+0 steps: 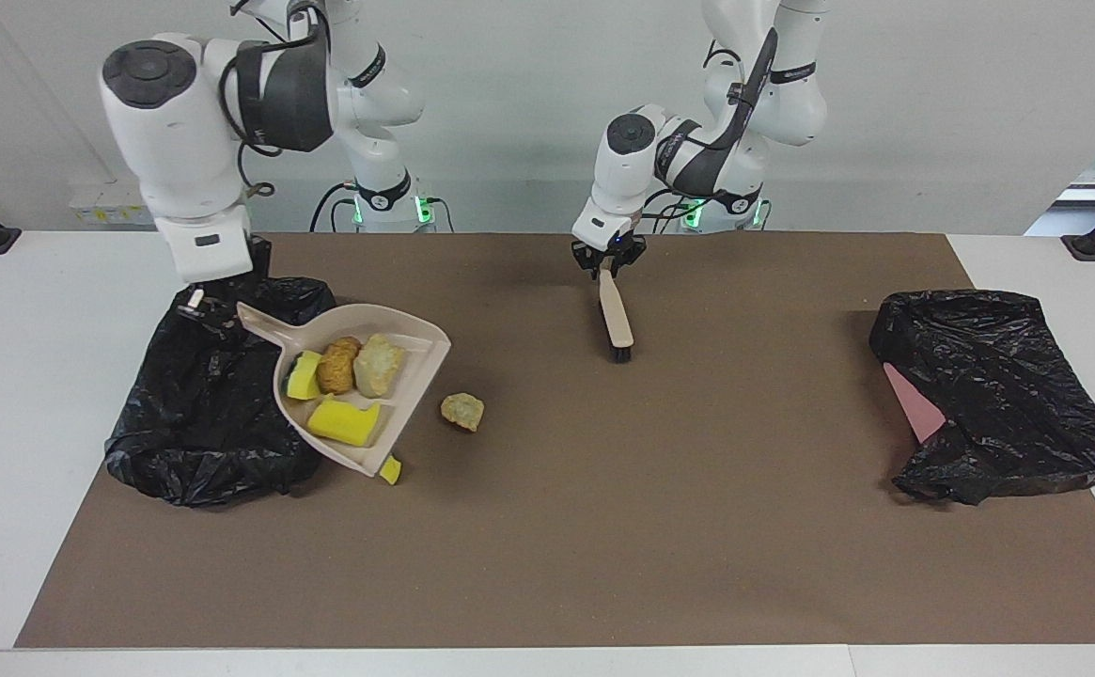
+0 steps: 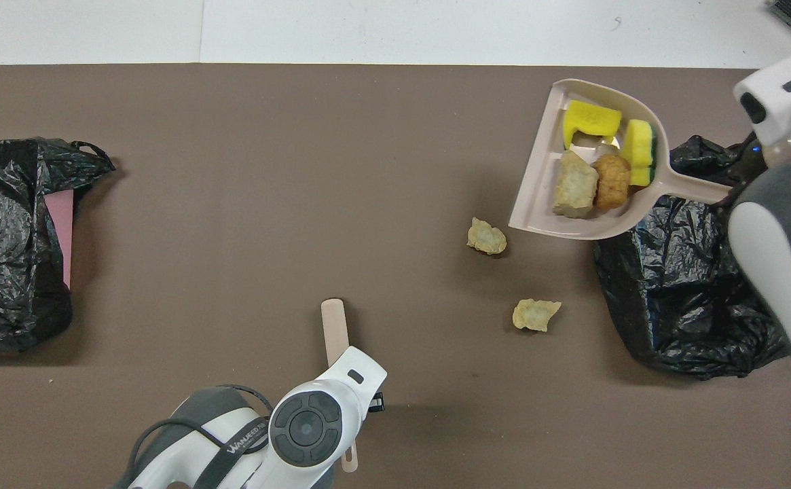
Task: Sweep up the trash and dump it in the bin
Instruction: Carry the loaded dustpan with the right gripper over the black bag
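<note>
Brown mat (image 1: pixel 697 527); right tool (image 1: pixel 197 303) pinching dustpan (image 1: pixel 359 390) handle, fingertips hidden; left tool (image 1: pixel 609 265) state unclear
</note>
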`<state>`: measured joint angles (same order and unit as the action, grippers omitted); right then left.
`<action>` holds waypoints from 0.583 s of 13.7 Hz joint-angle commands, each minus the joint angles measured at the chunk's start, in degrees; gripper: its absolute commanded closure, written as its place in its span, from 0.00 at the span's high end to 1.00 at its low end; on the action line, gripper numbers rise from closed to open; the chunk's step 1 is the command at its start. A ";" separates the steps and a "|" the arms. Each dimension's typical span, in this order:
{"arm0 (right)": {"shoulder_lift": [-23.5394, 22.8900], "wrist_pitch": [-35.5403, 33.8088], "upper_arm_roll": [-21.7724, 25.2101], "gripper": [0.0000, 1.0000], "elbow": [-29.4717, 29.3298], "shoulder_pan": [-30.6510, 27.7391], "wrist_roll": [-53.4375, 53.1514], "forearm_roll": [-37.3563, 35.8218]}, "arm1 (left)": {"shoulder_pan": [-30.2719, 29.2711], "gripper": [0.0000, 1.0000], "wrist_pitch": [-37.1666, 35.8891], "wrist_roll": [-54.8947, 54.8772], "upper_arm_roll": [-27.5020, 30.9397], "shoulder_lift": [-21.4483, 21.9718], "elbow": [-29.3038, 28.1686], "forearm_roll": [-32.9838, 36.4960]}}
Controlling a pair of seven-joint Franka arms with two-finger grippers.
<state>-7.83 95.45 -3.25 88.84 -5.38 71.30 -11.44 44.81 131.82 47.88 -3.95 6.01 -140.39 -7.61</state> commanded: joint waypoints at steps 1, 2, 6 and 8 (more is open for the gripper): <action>2.72 1.57 -0.70 0.00 4.66 -6.63 7.78 0.99 | 0.28 1.00 -3.57 -0.23 0.87 1.20 2.13 -0.65; 3.95 2.80 -0.61 0.00 6.51 -8.31 9.54 0.46 | -0.42 1.00 -5.07 -0.24 1.05 1.19 3.18 -0.65; 8.17 9.21 -0.53 0.00 14.85 -10.79 12.46 -10.59 | -7.89 1.00 -6.05 -1.46 1.23 1.19 7.14 0.05; 9.85 12.20 -0.53 0.00 18.29 -10.53 12.81 -17.87 | -11.48 1.00 -8.23 -4.53 1.23 0.06 11.17 0.05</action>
<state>-2.32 103.90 -3.28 100.80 -15.79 82.64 -23.69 36.13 127.12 45.69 -2.47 6.46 -132.90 -7.64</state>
